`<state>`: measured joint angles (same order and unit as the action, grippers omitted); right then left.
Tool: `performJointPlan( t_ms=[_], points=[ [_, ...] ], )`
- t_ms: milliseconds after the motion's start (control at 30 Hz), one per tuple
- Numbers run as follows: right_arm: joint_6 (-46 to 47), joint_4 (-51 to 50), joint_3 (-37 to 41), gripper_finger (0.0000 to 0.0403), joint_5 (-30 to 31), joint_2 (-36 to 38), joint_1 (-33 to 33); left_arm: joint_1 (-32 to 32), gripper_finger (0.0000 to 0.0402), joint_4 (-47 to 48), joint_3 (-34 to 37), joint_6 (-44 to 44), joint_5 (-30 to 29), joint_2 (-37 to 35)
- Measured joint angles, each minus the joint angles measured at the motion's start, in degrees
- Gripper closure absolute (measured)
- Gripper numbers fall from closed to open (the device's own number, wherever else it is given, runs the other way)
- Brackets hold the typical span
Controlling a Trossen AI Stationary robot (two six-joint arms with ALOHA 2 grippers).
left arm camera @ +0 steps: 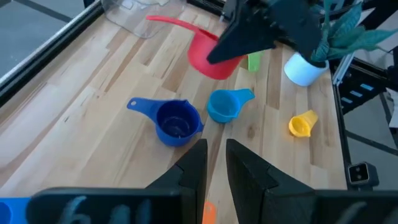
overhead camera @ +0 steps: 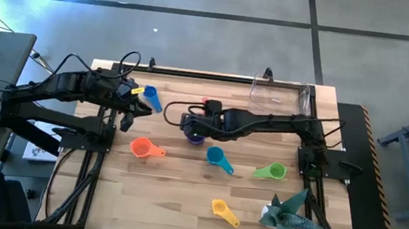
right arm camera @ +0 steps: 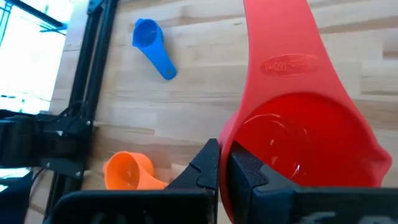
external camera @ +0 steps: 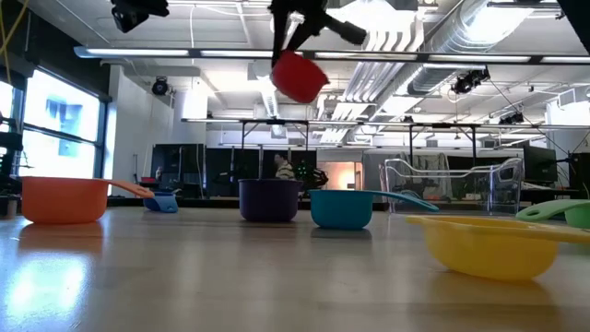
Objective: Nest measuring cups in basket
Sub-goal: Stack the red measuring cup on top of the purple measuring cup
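My right gripper [overhead camera: 192, 122] is shut on the red cup [external camera: 298, 77] and holds it high above the purple cup [external camera: 269, 198], which stands on the table. My left gripper [left arm camera: 216, 167] hovers near the table's left side with only a narrow gap between its fingers. The blue cup [overhead camera: 151, 97] lies beside it. The orange [overhead camera: 140, 148], teal [overhead camera: 219, 159], green [overhead camera: 271, 171] and yellow [overhead camera: 223, 210] cups rest on the wood, each apart from the others. The clear basket [overhead camera: 279, 96] stands at the far right of the table. My right gripper pinches the red cup's bowl wall at the rim [right arm camera: 231, 146], to one side of the handle. One finger [right arm camera: 252, 174] is inside the bowl and the other is outside. The cup is lifted clear and tilted, and its handle [right arm camera: 283, 62] points away from the fingers.
A teal spiky plant in a white pot [overhead camera: 285, 214] stands at the near right corner. A black metal frame [overhead camera: 208, 75] runs along the table's edges. Bare wood lies between the scattered cups in the middle and near parts of the table.
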<state>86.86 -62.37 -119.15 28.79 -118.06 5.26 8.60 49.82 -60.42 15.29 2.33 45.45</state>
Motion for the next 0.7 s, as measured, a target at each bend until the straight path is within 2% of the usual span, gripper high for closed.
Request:
performJointPlan(
  t_ms=[467, 700],
  points=[
    [1.2, 7.6, 0.0, 0.04, -2.5, -8.2, -3.0, 0.0, 0.0353, 0.6, 0.0, -0.6, 0.0, 0.0],
    [3.3, 6.9, 0.1, 0.04, -3.1, -10.2, -3.1, 0.0, 0.0353, 0.6, 0.0, -0.6, 0.0, 0.0]
  ],
)
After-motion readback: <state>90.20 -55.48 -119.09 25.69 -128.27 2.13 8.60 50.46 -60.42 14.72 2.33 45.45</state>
